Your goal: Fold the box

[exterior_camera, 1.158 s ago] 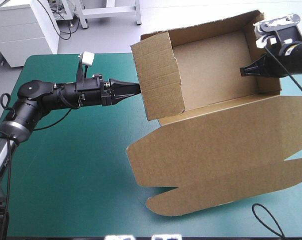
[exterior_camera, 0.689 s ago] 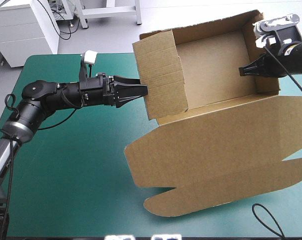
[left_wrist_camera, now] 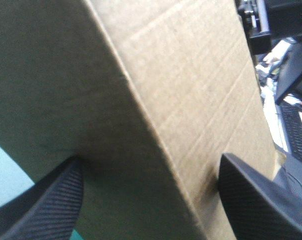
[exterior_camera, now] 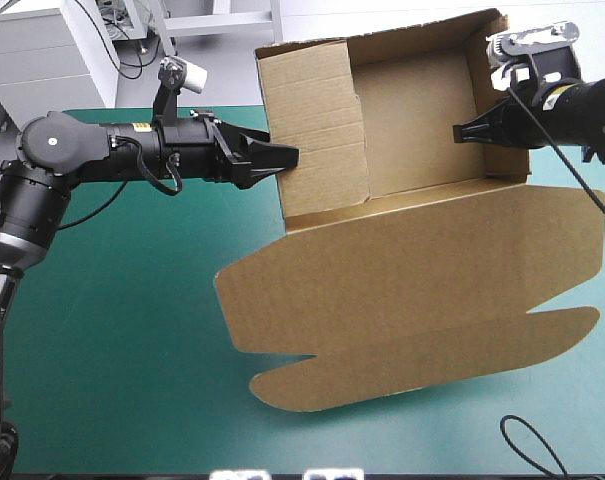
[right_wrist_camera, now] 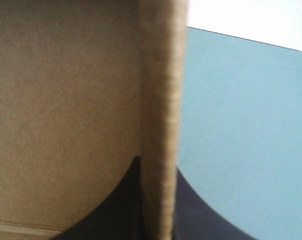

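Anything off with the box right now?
Nothing damaged. The box is held askew above the table; its left wall looks splayed outward, between the left gripper's open jaws. The right gripper is shut on the right wall.

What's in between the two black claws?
The brown cardboard box, its open tray spanning from the left claw to the right claw, seen in the high view.

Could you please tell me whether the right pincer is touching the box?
Touching. The right wrist view shows the right pincer all but shut on the box: its black fingers press against both faces of a raised wall.
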Robot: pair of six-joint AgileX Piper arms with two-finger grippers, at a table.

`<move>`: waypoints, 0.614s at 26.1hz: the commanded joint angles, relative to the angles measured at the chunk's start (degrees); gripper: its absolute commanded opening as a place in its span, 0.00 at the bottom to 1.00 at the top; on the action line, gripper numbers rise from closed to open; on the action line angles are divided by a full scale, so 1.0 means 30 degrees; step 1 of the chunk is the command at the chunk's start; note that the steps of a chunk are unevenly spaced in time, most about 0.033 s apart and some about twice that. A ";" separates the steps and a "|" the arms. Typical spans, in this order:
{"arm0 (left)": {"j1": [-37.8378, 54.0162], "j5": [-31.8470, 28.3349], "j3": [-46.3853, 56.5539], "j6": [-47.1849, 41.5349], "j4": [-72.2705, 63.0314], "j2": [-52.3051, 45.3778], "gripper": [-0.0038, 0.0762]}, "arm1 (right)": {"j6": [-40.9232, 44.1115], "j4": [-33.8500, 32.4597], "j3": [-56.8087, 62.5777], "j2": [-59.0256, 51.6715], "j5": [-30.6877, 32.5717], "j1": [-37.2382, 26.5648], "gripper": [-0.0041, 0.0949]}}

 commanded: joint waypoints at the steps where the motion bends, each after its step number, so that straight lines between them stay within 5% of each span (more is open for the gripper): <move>1: -0.0590 -0.1455 -0.1683 -0.3062 0.2241 -0.0730 0.72 | 0.0782 0.0821 -0.0583 -0.0597 -0.1756 0.0395 0.02; 16: -0.2804 -0.1884 -0.4266 -0.9259 1.1223 0.0487 0.68 | 0.1218 0.1332 -0.0583 -0.0597 -0.2184 0.0395 0.03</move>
